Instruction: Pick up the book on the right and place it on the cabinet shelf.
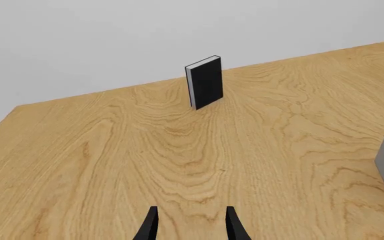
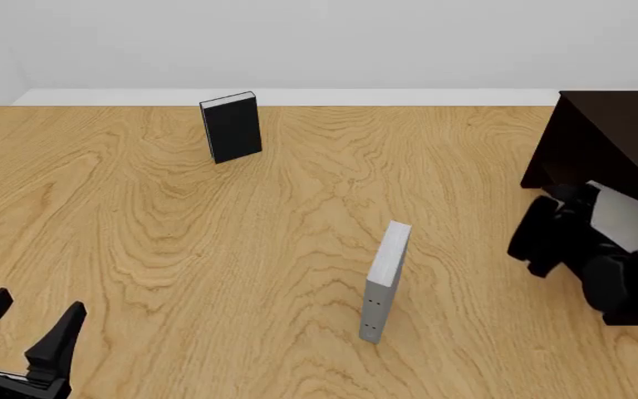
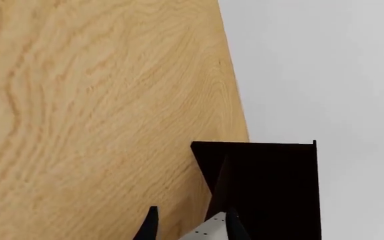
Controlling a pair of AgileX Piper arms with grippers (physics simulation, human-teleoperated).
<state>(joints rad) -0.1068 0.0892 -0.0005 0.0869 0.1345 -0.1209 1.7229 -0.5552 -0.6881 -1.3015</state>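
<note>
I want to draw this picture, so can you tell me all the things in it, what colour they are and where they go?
Black book: one, black with a white edge, standing upright at the far left-centre of the table.
Dotted grey book: one, light grey, standing upright near the middle.
Plain grey book: one, light grey, resting in the cabinet on the right.
Cabinet: one, very dark brown, far right.
Table: one, light wood grain.
Left gripper: black, open, near left corner.
Right gripper: black, open, next to the plain grey book.
</note>
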